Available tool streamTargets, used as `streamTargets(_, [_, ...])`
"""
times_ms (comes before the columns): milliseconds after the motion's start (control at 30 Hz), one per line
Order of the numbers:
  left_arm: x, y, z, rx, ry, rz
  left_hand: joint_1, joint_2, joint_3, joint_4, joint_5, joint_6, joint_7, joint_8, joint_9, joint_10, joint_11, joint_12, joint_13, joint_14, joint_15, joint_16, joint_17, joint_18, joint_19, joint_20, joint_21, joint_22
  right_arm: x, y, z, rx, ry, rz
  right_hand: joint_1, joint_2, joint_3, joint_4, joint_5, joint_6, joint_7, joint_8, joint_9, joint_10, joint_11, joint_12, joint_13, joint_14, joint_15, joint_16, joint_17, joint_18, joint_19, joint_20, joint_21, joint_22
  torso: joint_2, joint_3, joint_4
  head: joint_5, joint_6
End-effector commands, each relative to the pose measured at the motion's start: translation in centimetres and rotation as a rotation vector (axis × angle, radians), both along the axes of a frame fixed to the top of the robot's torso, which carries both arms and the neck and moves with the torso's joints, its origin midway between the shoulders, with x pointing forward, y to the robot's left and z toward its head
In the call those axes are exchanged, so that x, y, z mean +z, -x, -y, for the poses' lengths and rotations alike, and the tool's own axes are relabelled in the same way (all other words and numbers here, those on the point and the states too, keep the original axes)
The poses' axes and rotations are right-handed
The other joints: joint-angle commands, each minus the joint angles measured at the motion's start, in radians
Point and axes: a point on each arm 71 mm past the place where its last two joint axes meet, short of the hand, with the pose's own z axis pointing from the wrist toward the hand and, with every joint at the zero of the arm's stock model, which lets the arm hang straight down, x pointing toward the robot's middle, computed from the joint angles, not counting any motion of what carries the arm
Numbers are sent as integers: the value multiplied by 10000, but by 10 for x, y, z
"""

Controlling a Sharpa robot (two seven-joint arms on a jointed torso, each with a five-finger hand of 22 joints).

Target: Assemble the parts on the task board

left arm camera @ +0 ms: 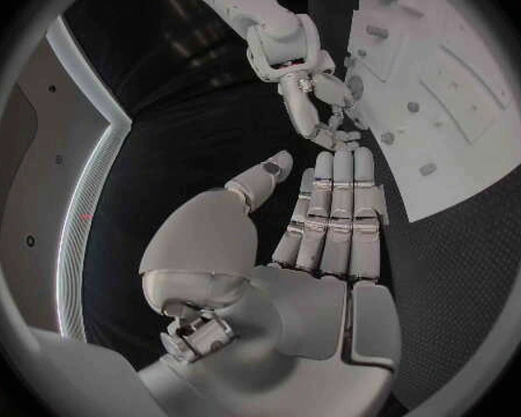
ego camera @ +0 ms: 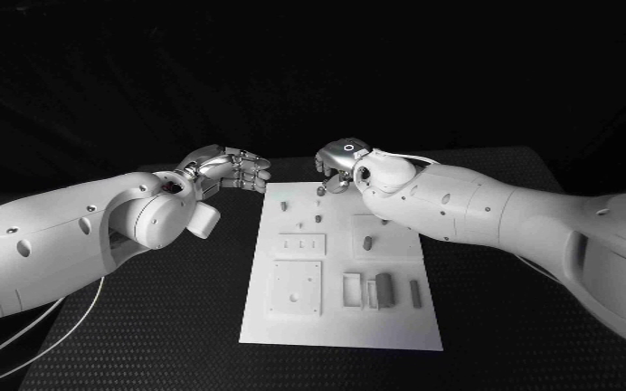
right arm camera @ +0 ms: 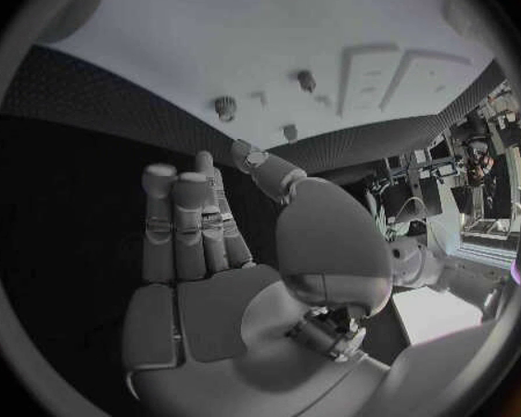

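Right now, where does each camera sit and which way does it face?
Head view: on the head, looking down at the task board; both arms enter.
Left wrist view: behind the left hand, facing the board; the right hand shows too.
Right wrist view: behind the right hand, facing the board.
All three share the board.

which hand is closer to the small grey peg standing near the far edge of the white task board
Right. The right hand hovers at the far edge of the white task board, just beyond the small grey peg. The left hand is off the board's far left corner, farther away.
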Motion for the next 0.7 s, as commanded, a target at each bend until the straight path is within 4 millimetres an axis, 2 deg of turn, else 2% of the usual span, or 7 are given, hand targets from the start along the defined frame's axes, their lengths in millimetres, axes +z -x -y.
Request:
streamTargets(33, [2, -3, -3, 33, 37, 180, -73, -55, 2, -2, -32, 63, 33, -52, -14, 52, -4, -55, 21, 52, -6, -47, 19, 98, 33, 46, -57, 19, 10, 2, 9, 111, -866, -577, -14, -132, -1, 84, 16, -87, -7, -38, -13, -17, -7, 24, 27, 22, 50, 75, -17, 834, 16, -34, -33, 177, -10, 7, -64, -16, 155])
streamTargets(233, [1, -7, -10, 224, -14, 230, -69, -55, 2, -2, -34, 72, 30, -47, -17, 70, -9, -55, 29, 65, -8, -51, 32, 100, 41, 44, -56, 25, 28, 0, 47, -432, -1141, -1175, 64, -403, -217, 226, 7, -146, -131, 6, 38, 1140, -455, 1115, 1217, -39, -375, 208, -30, 834, 29, -52, -17, 187, -74, 39, -260, 85, 302])
streamTargets(267, [1, -7, -10, 239, -19, 233, -69, -55, 1, -2, -35, 73, 30, -47, -18, 70, -9, -55, 29, 65, -8, -52, 32, 100, 41, 44, -56, 25, 29, 0, 53, -529, -1179, -1288, 189, -466, -256, 353, 57, -163, -162, 24, 95, 697, -521, 1736, 2355, -146, -489, 276, -46, 834, -23, -49, -78, 157, -81, 42, -279, 90, 311])
streamTargets(400, [1, -9, -12, 273, -31, 240, -69, -57, 1, -3, -36, 73, 30, -47, -19, 71, -10, -57, 30, 66, -8, -55, 35, 100, 42, 45, -57, 26, 30, 0, 75, -955, -1201, -1846, 101, -614, -438, 458, 14, -201, -256, -2, 133, 491, -592, 3159, 4232, -116, -513, 436, -46, 834, 3, -36, -3, 205, -117, 60, -374, 139, 346])
streamTargets(433, [1, -9, -12, 279, -32, 242, -69, -57, 0, -3, -36, 73, 30, -47, -19, 71, -10, -58, 30, 66, -8, -56, 36, 100, 42, 45, -58, 26, 29, -1, 80, -1050, -1119, -1961, 102, -738, -511, 392, 17, -207, -361, -30, 159, -351, -666, 4518, 6061, -142, -482, 794, 150, 834, -22, -47, 59, 212, -122, 63, -387, 143, 352])
streamTargets(500, [1, -9, -13, 281, -33, 239, -69, -57, 0, -3, -37, 73, 29, -47, -21, 71, -10, -60, 31, 66, -8, -58, 38, 100, 42, 45, -58, 27, 26, -3, 92, -1287, -923, -2232, -17, -680, -518, 460, 18, -248, -342, -76, 179, -725, -691, 6103, 7728, -209, -601, 1270, 468, 834, 10, -67, 228, 231, -135, 83, -430, 156, 360])
streamTargets(700, [1, -9, -13, 238, -22, 224, -69, -57, -1, -2, -38, 72, 29, -48, -23, 72, -10, -64, 32, 67, -7, -63, 42, 99, 42, 45, -60, 28, 20, -5, 107, -1628, -678, -2613, -272, -751, -630, 445, 15, -480, -364, -174, 249, -1381, -706, 8692, 9791, -506, -597, 2403, 1354, 834, -108, -113, 600, 234, -119, 98, -393, 39, 335])
